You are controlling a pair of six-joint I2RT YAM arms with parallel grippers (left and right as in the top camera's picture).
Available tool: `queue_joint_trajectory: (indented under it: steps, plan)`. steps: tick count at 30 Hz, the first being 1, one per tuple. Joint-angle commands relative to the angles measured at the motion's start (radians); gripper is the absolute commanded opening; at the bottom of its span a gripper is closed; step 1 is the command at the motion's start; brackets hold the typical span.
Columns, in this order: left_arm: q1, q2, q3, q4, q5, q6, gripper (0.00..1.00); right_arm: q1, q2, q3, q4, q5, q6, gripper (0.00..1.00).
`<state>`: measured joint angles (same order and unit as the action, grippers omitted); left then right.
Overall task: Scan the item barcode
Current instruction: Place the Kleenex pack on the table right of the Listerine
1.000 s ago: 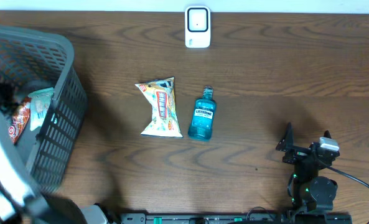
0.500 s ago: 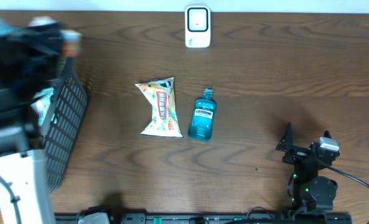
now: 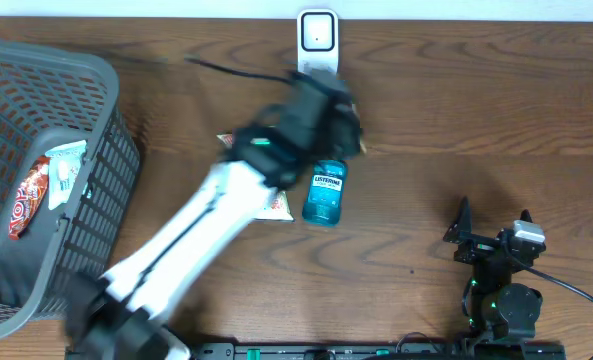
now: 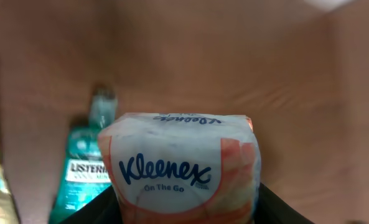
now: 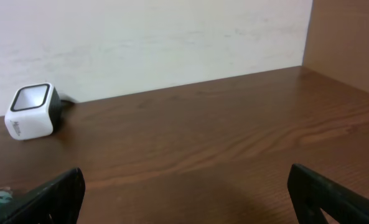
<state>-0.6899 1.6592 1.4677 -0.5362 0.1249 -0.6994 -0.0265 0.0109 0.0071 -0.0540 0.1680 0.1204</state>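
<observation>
While the right pincer point(image 5: 185, 193) gapes empty, the left pincer point(image 4: 184, 211) clasps the Kleenex pack point(image 4: 181, 162) upright between its jaws.

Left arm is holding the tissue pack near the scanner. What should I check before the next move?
1. Grip: the left gripper clamps the Kleenex pack from both sides: ok.
2. Barcode turned toward the scanner: cannot tell; the wrist view shows only the logo face.
3. Scanner standing unobstructed at the far table edge: ok.
4. Pack in front of the scanner window: not ok; the arm is short of it, above the mouthwash bottle.
5. Right gripper open and parked clear of the path: ok.
</observation>
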Motion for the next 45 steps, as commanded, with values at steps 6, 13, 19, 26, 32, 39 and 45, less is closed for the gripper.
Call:
queue_joint_trajectory:
  steps: [6,13,19,26,32,39,45]
  plan:
    - [-0.137,0.301,0.003,0.031,-0.088,0.038,0.52,0.008,-0.004,-0.002,-0.003,-0.003,-0.013,0.99]
    - [-0.151,0.402,0.003,0.031,-0.089,0.055,0.51,0.008,-0.004,-0.002,-0.003,-0.003,-0.014,0.99]
    - [-0.151,0.404,0.002,0.021,-0.121,0.172,0.51,0.008,-0.004,-0.002,-0.003,-0.003,-0.014,0.99]
    - [-0.151,0.406,-0.034,-0.002,-0.224,0.191,0.55,0.008,-0.004,-0.002,-0.003,-0.003,-0.013,0.99]
    - [-0.151,0.406,-0.051,-0.008,-0.275,0.195,0.55,0.008,-0.004,-0.002,-0.003,-0.003,-0.013,0.99]
    - [-0.136,0.406,-0.051,-0.031,-0.374,0.195,0.55,0.008,-0.004,-0.002,-0.003,-0.003,-0.013,0.99]
    - [-0.094,0.406,-0.051,-0.031,-0.380,0.194,0.55,0.008,-0.004,-0.002,-0.003,-0.003,-0.014,0.99]
